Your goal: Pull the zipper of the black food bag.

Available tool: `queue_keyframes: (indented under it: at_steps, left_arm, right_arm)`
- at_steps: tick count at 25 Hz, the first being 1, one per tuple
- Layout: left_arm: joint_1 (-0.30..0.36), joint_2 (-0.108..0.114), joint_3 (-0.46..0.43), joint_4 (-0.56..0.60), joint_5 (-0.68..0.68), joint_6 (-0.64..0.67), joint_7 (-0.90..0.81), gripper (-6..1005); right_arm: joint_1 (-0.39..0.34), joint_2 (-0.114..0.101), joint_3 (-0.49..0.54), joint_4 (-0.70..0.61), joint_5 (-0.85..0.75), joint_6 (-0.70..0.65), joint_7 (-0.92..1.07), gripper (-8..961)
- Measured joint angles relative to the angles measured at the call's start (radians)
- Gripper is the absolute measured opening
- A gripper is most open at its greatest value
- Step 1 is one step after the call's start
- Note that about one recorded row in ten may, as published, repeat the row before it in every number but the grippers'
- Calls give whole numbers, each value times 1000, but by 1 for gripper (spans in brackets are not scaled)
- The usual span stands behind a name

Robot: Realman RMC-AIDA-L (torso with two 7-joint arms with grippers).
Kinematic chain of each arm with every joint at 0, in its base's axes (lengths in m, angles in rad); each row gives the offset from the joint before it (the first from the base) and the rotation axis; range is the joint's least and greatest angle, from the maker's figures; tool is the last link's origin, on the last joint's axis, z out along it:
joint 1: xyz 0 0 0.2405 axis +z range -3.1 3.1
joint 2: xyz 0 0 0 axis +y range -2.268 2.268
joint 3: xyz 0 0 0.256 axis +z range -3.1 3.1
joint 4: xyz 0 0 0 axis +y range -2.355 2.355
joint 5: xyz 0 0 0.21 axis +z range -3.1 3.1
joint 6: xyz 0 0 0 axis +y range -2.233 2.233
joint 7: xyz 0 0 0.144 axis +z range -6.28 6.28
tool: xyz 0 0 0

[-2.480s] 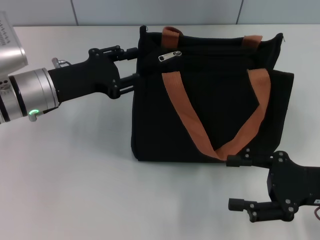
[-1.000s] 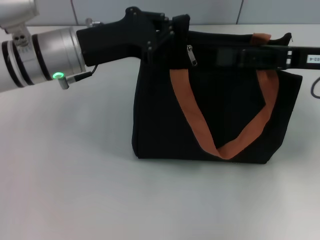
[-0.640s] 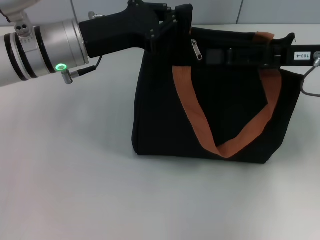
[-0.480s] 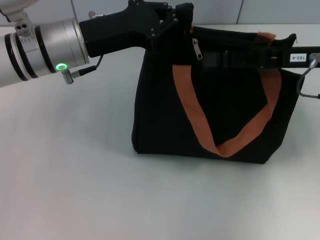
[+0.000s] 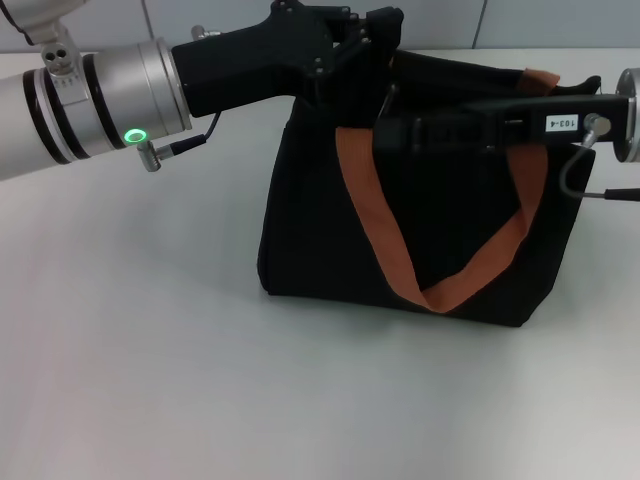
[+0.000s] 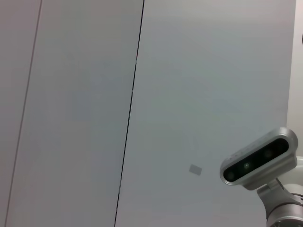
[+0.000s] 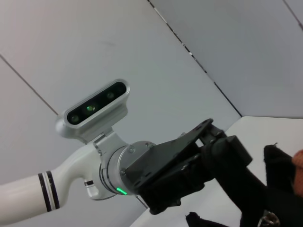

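— Where the right gripper [image 5: 392,131] crosses the black food bag [image 5: 330,240], any writing?
— "103-4". Zipper [image 7: 270,219] sits top left, where the left gripper [image 5: 385,25] clamps the bag; right fingers unclear.

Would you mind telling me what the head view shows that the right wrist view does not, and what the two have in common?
Only the head view shows the whole black food bag standing on the white table, its orange-brown straps, and the right gripper reaching across its top edge. Only the right wrist view shows the left wrist camera against the grey wall panels, and a silver bit that may be the zipper. Both show the left gripper clamped on the bag's corner.
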Motion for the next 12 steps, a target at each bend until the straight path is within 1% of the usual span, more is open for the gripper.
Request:
queue_keyframes:
  at_steps: [3,6,8,12]
  left_arm:
    - [2,0,0,0,-5,1,-2,24]
    - [6,0,0,0,-12,2,-2,24]
    - [8,0,0,0,-16,2,-2,24]
    - [8,0,0,0,-17,3,-2,24]
  right_arm:
    - [-15,8,4,-5,2,2,-45,771]
    - [-21,9,6,-8,3,-3,-77,769]
    - [-28,9,9,-9,5,-13,-142,768]
    - [-32,13,11,-9,6,-9,-172,765]
